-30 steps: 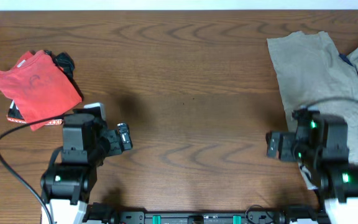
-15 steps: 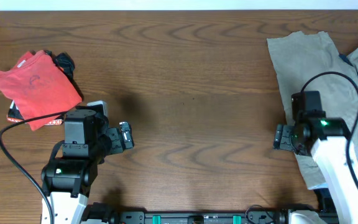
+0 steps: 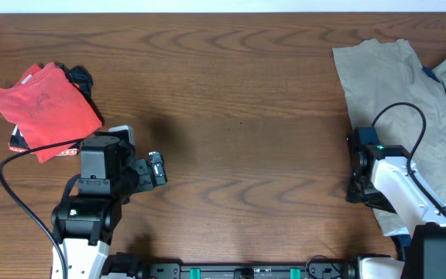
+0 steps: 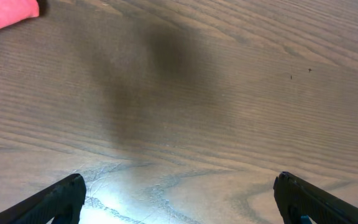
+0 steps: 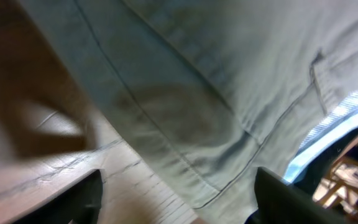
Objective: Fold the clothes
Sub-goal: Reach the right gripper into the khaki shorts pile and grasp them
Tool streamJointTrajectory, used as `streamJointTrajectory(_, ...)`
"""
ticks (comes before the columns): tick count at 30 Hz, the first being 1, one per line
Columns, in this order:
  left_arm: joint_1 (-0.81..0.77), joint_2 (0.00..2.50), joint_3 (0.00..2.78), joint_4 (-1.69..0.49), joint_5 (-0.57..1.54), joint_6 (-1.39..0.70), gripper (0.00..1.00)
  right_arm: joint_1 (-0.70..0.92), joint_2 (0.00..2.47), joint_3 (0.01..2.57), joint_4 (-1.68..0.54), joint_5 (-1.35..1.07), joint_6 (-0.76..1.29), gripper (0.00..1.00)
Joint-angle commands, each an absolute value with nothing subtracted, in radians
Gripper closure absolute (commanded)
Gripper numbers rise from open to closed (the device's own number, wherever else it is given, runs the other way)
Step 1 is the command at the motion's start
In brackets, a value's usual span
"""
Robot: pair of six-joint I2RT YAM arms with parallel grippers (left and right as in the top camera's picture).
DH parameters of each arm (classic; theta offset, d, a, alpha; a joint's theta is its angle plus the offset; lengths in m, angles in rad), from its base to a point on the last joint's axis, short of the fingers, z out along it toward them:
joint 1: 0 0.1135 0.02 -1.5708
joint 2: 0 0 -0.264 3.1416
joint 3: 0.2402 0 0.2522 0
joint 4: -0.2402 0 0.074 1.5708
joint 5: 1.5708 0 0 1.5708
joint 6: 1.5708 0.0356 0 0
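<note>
Khaki-beige trousers (image 3: 409, 101) lie spread at the table's right side and hang over its right edge. In the right wrist view their stitched seams and hem (image 5: 229, 106) fill most of the frame. My right gripper (image 3: 355, 180) is open at the trousers' left edge, its fingers (image 5: 176, 199) straddling the cloth hem and bare wood. A folded red T-shirt (image 3: 45, 108) lies at the far left on a dark garment (image 3: 80, 76). My left gripper (image 3: 155, 169) is open and empty over bare wood (image 4: 179, 199), right of the T-shirt.
The wooden table (image 3: 231, 116) stretches between the two arms. A corner of the red T-shirt (image 4: 8, 12) shows at the top left of the left wrist view. A black cable (image 3: 397, 116) loops over the trousers above my right arm.
My right arm has come down and slightly right, turning its gripper onto the trousers' left edge. The left arm has barely moved.
</note>
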State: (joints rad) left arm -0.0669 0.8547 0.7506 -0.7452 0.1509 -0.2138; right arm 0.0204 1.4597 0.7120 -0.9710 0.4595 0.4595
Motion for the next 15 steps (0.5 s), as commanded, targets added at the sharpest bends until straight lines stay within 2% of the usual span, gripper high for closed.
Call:
streamJointTrajectory(1,-0.063,0.855,0.775,-0.748,0.154,-0.223,0.02,0.013,1.460,0.708,-0.967,0.517,0.508,0.42)
streamJointTrajectory(4,-0.063,0.855,0.775,-0.747,0.154,-0.223,0.02,0.013,1.460,0.705,-0.957,0.516,0.512,0.44)
streamJointTrajectory(9,-0.063,0.855,0.775,-0.747,0.154,-0.223,0.02,0.013,1.460,0.682,-0.929,0.513,0.512,0.33)
streamJointTrajectory(15,-0.063,0.855,0.775,-0.743,0.153,-0.223,0.02,0.013,1.460,0.658,-0.892,0.513,0.512,0.33)
